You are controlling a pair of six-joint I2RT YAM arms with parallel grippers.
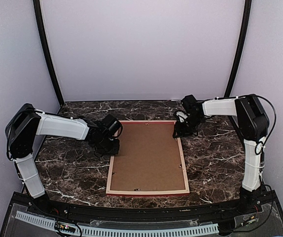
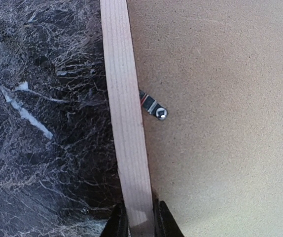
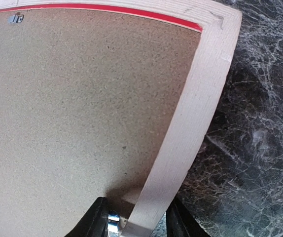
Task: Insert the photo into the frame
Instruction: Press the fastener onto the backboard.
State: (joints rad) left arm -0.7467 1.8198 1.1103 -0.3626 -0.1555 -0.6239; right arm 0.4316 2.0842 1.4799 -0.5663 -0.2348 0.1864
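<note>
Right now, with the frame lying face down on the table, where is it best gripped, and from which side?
Grip a long side rail of the frame, coming down from above, one finger outside it and one over the backing board. The whole frame is too wide to span; the rail is narrow. The left hand holds it so.

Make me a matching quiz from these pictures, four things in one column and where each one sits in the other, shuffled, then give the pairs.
Things:
1. left gripper
2. right gripper
3. backing board
4. metal tab

Places:
A. brown, lying inside the frame
B. straddling the frame's right rail near its far corner
C. small and silver, at a rail's inner edge
D. clamped on the frame's left rail

Pairs: 1-D, 2-B, 3-A, 4-C
</note>
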